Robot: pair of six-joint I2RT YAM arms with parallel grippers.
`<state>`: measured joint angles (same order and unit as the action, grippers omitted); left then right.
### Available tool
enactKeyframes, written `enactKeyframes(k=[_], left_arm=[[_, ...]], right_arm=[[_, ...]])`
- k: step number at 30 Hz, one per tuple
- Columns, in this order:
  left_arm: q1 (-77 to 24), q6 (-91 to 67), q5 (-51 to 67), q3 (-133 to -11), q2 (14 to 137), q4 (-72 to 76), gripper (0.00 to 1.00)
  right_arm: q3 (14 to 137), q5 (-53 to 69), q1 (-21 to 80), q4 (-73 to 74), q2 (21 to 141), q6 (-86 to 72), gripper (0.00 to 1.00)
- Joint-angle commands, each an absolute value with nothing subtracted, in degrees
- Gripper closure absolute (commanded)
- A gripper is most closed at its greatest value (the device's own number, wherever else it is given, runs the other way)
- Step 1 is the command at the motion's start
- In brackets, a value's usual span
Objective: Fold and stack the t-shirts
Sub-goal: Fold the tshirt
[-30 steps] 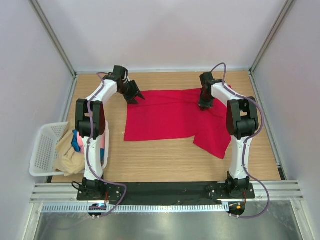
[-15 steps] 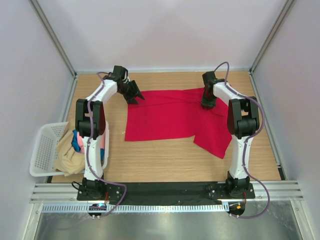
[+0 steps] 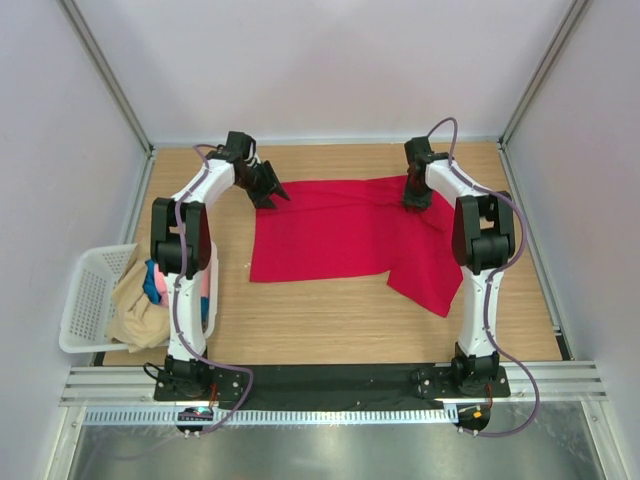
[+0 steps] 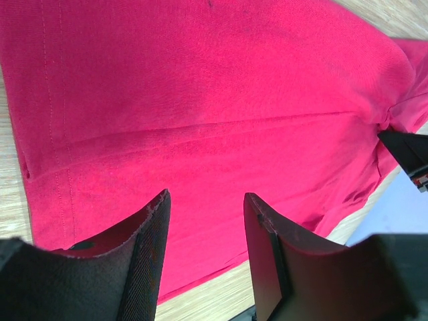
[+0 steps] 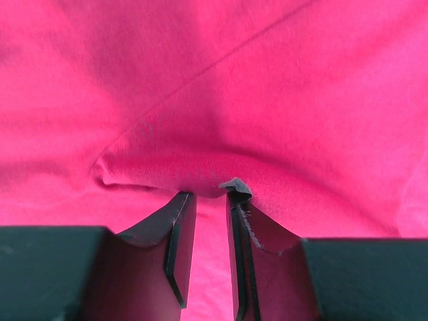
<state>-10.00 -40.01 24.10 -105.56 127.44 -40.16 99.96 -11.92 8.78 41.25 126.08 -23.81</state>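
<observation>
Red shirt lies spread on the table, roughly flat, between the two arms; its near right part runs out toward the right arm's base in a loose flap; a long crease crosses the body. The other shirts, beige with blue and pink showing, sit heaped in the basket at the left edge, well apart from the work.

Left pincer stands spread above the shirt's far left corner; nothing lies between its fingers; contact with the cloth cannot be confirmed from the wrist view. Right pincer is at the far right edge; its fingers are drawn almost together and stand at a small ridge of red cloth, not yet closed on it.

Judged step: taking hold of the far edge at both corners ahead of a first fold; the task is at an early stage, with nothing stacked.

Risks noted:
- Right grip is not yet made; if shallow, a pull toward the near side may slip the ridge out and drop that corner.
- The ridge may hold one layer only; lifting it would then separate the layers and skew the fold.
- Left side is unheld; if the right arm grips and moves alone, the shirt drags and bunches across the table.
- Left pincer closing too high would miss the hem; too low, it would press into the table.
- The right flap, if left as it lies, is likely to fold in crooked.
</observation>
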Motion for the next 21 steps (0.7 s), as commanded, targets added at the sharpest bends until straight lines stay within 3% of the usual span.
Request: enactKeyframes(k=[1, 8, 13, 21], left_arm=[[-9.8, -39.0, 25.7, -107.0, 126.7, -40.5, 0.51], [-9.9, -38.9, 25.7, -106.6, 126.9, -40.5, 0.51], [-9.9, -38.8, 25.5, -106.6, 126.9, -40.7, 0.51], [-9.8, -38.7, 25.1, -106.7, 127.4, -41.0, 0.51]], right_arm=[[103.5, -13.2, 8.4, 41.1, 127.4, -22.7, 0.68], [105.4, -12.7, 7.9, 41.7, 128.8, -22.2, 0.72], [106.6, -11.3, 7.9, 43.6, 127.7, -22.1, 0.96], [109.6, -2.6, 7.7, 56.7, 125.3, -23.6, 0.99]])
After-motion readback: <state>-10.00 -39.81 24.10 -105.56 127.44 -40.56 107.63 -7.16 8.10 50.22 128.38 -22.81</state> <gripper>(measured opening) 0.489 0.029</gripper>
